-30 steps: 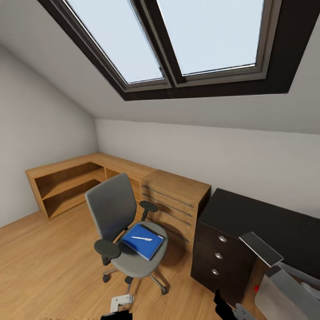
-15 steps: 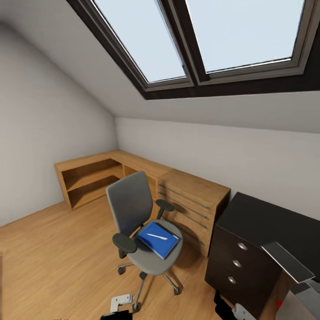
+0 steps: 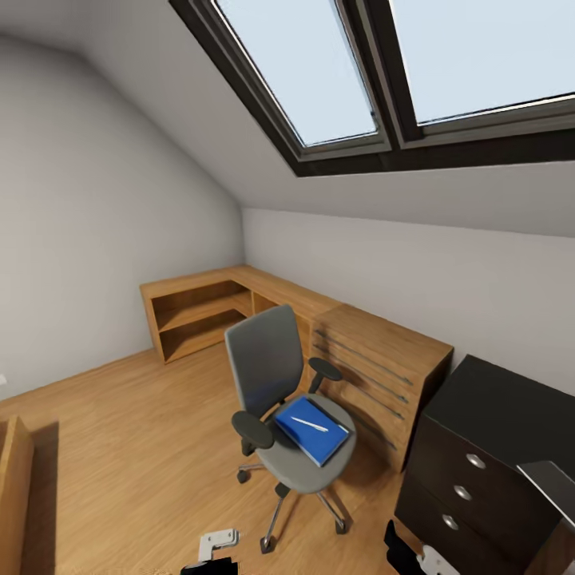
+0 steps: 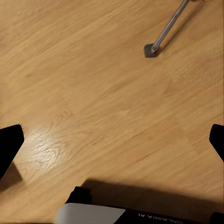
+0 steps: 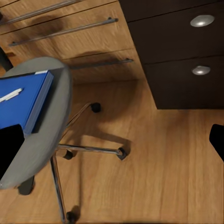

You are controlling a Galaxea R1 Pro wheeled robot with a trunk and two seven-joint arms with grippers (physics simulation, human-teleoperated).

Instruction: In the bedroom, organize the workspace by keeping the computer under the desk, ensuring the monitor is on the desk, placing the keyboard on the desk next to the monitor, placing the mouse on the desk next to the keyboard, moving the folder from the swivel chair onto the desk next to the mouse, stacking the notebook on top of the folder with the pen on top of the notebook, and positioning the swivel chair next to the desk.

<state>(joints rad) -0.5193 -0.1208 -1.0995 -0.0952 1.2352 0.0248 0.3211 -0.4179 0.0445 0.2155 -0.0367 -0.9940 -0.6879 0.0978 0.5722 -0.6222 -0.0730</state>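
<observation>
View: your camera has swung left across the last second; the whole room slides right in the head view, so nothing on the chair has itself moved.
Swivel chair: the grey upholstered office chair (image 3: 287, 399) with black armrests and chrome star base stands on the wooden floor (image 3: 120, 431), just beside the light wooden drawer unit (image 3: 375, 375).
Folder: the thin bright blue rectangle (image 3: 311, 431) lies flat on the seat, near its front edge.
Pen: the short white-silver stick (image 3: 308, 424) rests on top of the folder.
Counter: the glossy black desk (image 3: 503, 415) with round silver knobs is now cut by the right edge.
Left fingers: (image 4: 112, 140) apart, over bare floor.
Right fingers: (image 5: 112, 140) apart, empty, above the chair base.
Meaning: you are squaring up on the chair; the folder transfer is not yet begun.
</observation>
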